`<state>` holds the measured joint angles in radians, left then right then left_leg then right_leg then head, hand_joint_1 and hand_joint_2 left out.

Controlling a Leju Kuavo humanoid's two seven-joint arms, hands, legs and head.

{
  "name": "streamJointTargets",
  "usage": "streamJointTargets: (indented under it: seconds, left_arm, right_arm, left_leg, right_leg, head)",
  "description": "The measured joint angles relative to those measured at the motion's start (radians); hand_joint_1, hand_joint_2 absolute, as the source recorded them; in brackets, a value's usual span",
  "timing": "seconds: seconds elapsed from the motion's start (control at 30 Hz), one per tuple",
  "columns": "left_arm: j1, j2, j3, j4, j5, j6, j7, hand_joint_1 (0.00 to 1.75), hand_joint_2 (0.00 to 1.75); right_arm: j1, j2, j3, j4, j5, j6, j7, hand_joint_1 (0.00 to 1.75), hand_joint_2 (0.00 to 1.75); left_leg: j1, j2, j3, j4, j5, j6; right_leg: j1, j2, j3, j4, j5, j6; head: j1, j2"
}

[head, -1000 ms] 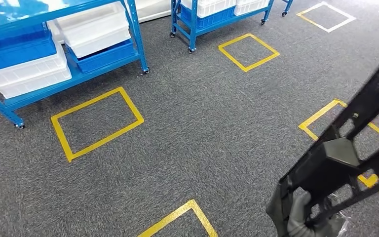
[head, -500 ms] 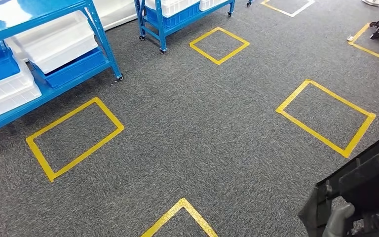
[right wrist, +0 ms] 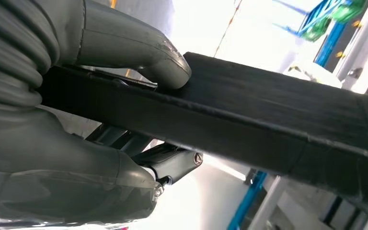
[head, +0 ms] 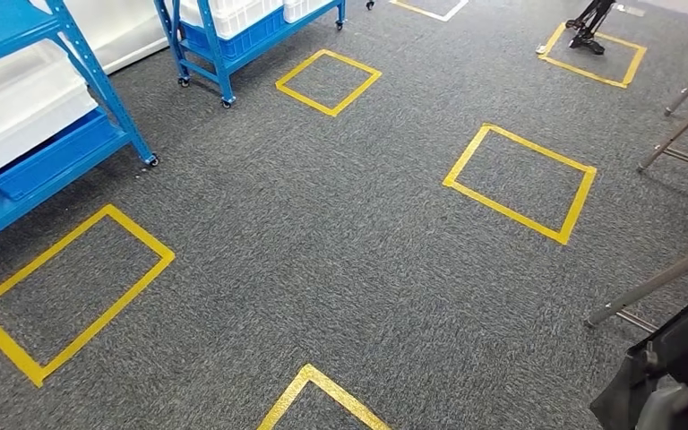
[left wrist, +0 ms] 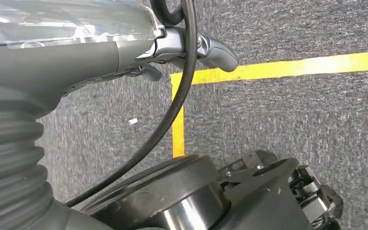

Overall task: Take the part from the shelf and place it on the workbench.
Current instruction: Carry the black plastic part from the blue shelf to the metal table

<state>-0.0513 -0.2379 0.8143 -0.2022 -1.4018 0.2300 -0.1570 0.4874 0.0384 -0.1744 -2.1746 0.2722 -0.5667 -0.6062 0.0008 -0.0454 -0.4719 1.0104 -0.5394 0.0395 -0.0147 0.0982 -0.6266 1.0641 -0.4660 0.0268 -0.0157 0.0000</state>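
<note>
black part point(right wrist: 278, 120) gripped in the right hand point(right wrist: 76, 143).

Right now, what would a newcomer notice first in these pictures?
First, the yellow tape rectangles marking the grey carpet. Next, the blue shelf with white bins at the far left. Closest, the right hand grips the black part at the lower right.

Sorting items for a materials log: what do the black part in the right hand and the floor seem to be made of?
The black part looks like matte moulded plastic: dull dark surface with fine parallel striations, no shine; possibly composite. The right hand grips it with its thumb on top. The floor looks like short-pile grey carpet, speckled and fibrous, marked with glossy yellow tape.
</note>
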Motion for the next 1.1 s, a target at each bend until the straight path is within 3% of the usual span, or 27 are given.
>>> streamJointTargets:
  seconds: [0.07, 0.13, 0.17, 0.2, 0.23, 0.3, 0.37, 0.47, 0.53, 0.6, 0.67, 0.7, 0.77, 0.83, 0.9, 0.93, 0.97, 1.0, 1.03, 1.1]
  left_arm:
    - [0.002, 0.001, -0.001, 0.0, -0.001, 0.0, 0.002, 0.0, 1.75]
    - [0.004, 0.002, -0.001, 0.0, -0.001, -0.001, 0.003, 0.0, 1.75]
    - [0.004, 0.003, -0.001, 0.0, -0.001, -0.002, 0.003, 0.0, 1.75]
    - [0.003, 0.003, -0.001, 0.0, -0.001, -0.002, 0.003, 0.0, 1.75]
    - [0.003, 0.004, -0.001, 0.0, -0.001, -0.003, 0.003, 0.0, 1.75]
    - [0.003, 0.004, -0.001, 0.0, -0.002, -0.004, 0.004, 0.0, 1.75]
    - [0.003, 0.005, -0.001, 0.0, -0.003, -0.004, 0.005, 0.0, 1.75]
    - [0.003, 0.007, -0.001, -0.001, -0.004, -0.005, 0.006, 0.0, 1.75]
    - [0.002, 0.008, -0.002, -0.001, -0.006, -0.007, 0.005, 0.0, 1.75]
    - [0.0, 0.009, -0.004, -0.001, -0.006, -0.01, 0.0, 0.0, 1.75]
    - [-0.006, 0.011, -0.005, -0.002, -0.006, -0.012, -0.004, 0.0, 1.75]
    - [-0.008, 0.011, -0.005, -0.002, -0.005, -0.014, -0.005, 0.0, 1.75]
    - [-0.007, 0.011, -0.005, -0.001, -0.005, -0.015, -0.006, 0.0, 1.75]
    - [-0.002, 0.007, -0.005, 0.0, -0.002, -0.015, -0.007, 0.0, 1.75]
    - [0.001, 0.004, -0.005, 0.002, 0.0, -0.015, -0.008, 0.0, 1.75]
    - [0.002, 0.004, -0.005, 0.002, 0.0, -0.014, -0.009, 0.0, 1.75]
    - [0.001, 0.003, -0.005, 0.002, -0.001, -0.015, -0.008, 0.0, 1.75]
    - [0.001, 0.003, -0.005, 0.002, -0.001, -0.015, -0.008, 0.0, 1.75]
    - [0.001, 0.003, -0.005, 0.002, -0.001, -0.016, -0.007, 0.0, 1.75]
    - [0.003, 0.003, -0.005, 0.002, -0.001, -0.016, -0.005, 0.0, 1.75]
  right_arm:
    - [-0.003, -0.007, -0.015, -0.002, 0.009, 0.009, 0.008, 1.75, 1.75]
    - [-0.007, -0.011, -0.025, -0.002, 0.019, 0.017, 0.016, 1.75, 1.75]
    - [-0.007, -0.012, -0.029, -0.002, 0.023, 0.021, 0.02, 1.75, 1.75]
    - [-0.007, -0.013, -0.034, -0.002, 0.026, 0.023, 0.023, 1.75, 1.75]
    - [-0.007, -0.015, -0.038, -0.002, 0.028, 0.025, 0.027, 1.75, 1.75]
    - [-0.009, -0.019, -0.048, -0.003, 0.029, 0.029, 0.034, 1.75, 1.75]
    - [-0.01, -0.023, -0.056, -0.006, 0.028, 0.033, 0.039, 1.75, 1.75]
    - [-0.01, -0.026, -0.066, -0.008, 0.028, 0.037, 0.042, 1.75, 1.75]
    - [-0.01, -0.026, -0.071, -0.01, 0.028, 0.041, 0.043, 1.75, 1.75]
    - [-0.012, -0.026, -0.076, -0.011, 0.028, 0.047, 0.044, 1.75, 1.75]
    - [-0.013, -0.026, -0.084, -0.012, 0.029, 0.051, 0.044, 1.75, 1.75]
    - [-0.013, -0.026, -0.09, -0.012, 0.03, 0.052, 0.043, 1.75, 1.75]
    - [-0.015, -0.026, -0.101, -0.012, 0.035, 0.058, 0.043, 1.75, 1.75]
    - [-0.028, -0.027, -0.108, -0.01, 0.048, 0.063, 0.044, 1.75, 1.75]
    - [-0.042, -0.027, -0.115, -0.006, 0.065, 0.062, 0.047, 1.75, 1.75]
    - [-0.046, -0.027, -0.12, -0.005, 0.073, 0.06, 0.048, 1.75, 1.75]
    - [-0.047, -0.027, -0.128, -0.005, 0.084, 0.055, 0.05, 1.75, 1.75]
    - [-0.048, -0.027, -0.138, -0.004, 0.099, 0.045, 0.051, 1.75, 1.75]
    - [-0.051, -0.027, -0.15, -0.004, 0.116, 0.033, 0.054, 1.75, 1.75]
    - [-0.058, -0.028, -0.177, -0.004, 0.148, 0.012, 0.06, 1.75, 1.75]
  left_leg:
    - [-0.003, 0.028, 0.002, -0.006, 0.004, 0.01]
    - [-0.007, 0.057, -0.001, -0.006, 0.003, 0.013]
    - [-0.008, 0.071, -0.001, -0.006, 0.002, 0.013]
    - [-0.009, 0.084, 0.001, -0.006, -0.001, 0.013]
    - [-0.009, 0.096, 0.004, -0.006, -0.004, 0.013]
    - [-0.012, 0.116, 0.013, -0.005, -0.012, 0.008]
    - [-0.017, 0.131, 0.018, -0.006, -0.018, -0.001]
    - [-0.021, 0.15, 0.029, -0.012, -0.027, -0.014]
    - [-0.021, 0.116, 0.019, 0.029, -0.058, -0.022]
    - [-0.018, 0.064, -0.035, 0.145, -0.117, -0.028]
    - [-0.017, 0.045, -0.084, 0.25, -0.148, -0.03]
    - [-0.017, 0.041, -0.088, 0.255, -0.133, -0.031]
    - [-0.013, 0.031, -0.053, 0.164, -0.054, -0.032]
    - [-0.006, -0.016, -0.014, 0.062, -0.006, -0.032]
    - [-0.006, -0.049, -0.006, 0.029, -0.011, -0.024]
    - [-0.008, -0.044, -0.005, 0.02, -0.012, -0.018]
    - [-0.008, -0.034, -0.005, 0.016, -0.009, -0.009]
    - [-0.007, -0.022, -0.003, 0.011, -0.005, -0.001]
    - [-0.007, -0.009, 0.0, 0.006, -0.001, 0.006]
    - [-0.009, 0.019, 0.001, 0.0, 0.003, 0.013]
  right_leg:
    - [0.001, -0.065, -0.045, 0.096, -0.054, 0.006]
    - [-0.001, -0.089, -0.099, 0.213, -0.1, 0.012]
    - [-0.002, -0.093, -0.109, 0.236, -0.101, 0.013]
    - [-0.002, -0.097, -0.099, 0.222, -0.084, 0.013]
    - [-0.001, -0.103, -0.069, 0.172, -0.055, 0.011]
    - [0.009, -0.145, 0.003, 0.041, -0.009, -0.001]
    - [0.021, -0.173, 0.036, -0.023, -0.001, -0.017]
    - [0.02, -0.147, 0.037, -0.036, 0.0, -0.031]
    - [0.011, -0.126, 0.046, -0.052, 0.005, -0.039]
    - [0.009, -0.105, 0.051, -0.057, 0.006, -0.045]
    - [0.01, -0.079, 0.052, -0.055, 0.004, -0.048]
    - [0.01, -0.065, 0.053, -0.052, 0.003, -0.047]
    - [0.008, -0.033, 0.053, -0.042, -0.001, -0.043]
    - [0.008, -0.002, 0.045, -0.029, -0.003, -0.035]
    - [0.006, 0.023, 0.028, -0.021, 0.004, -0.022]
    - [0.005, 0.034, 0.02, -0.02, 0.008, -0.015]
    - [0.003, 0.038, 0.014, -0.02, 0.011, -0.009]
    - [0.004, 0.024, 0.01, -0.014, 0.008, -0.005]
    - [0.005, -0.003, -0.001, 0.007, -0.004, -0.001]
    - [0.008, -0.068, -0.05, 0.106, -0.057, 0.005]
  head:
    - [0.007, 0.0]
    - [0.009, 0.0]
    - [0.009, 0.0]
    - [0.008, 0.0]
    - [0.009, 0.0]
    - [0.009, 0.0]
    - [0.008, 0.0]
    - [0.008, 0.0]
    - [0.005, 0.0]
    - [0.001, 0.0]
    - [0.0, 0.0]
    - [0.001, 0.0]
    - [0.0, 0.0]
    - [0.001, 0.0]
    - [0.0, 0.0]
    - [-0.002, 0.0]
    - [-0.002, 0.0]
    - [-0.001, 0.0]
    - [0.001, 0.0]
    - [0.006, 0.0]
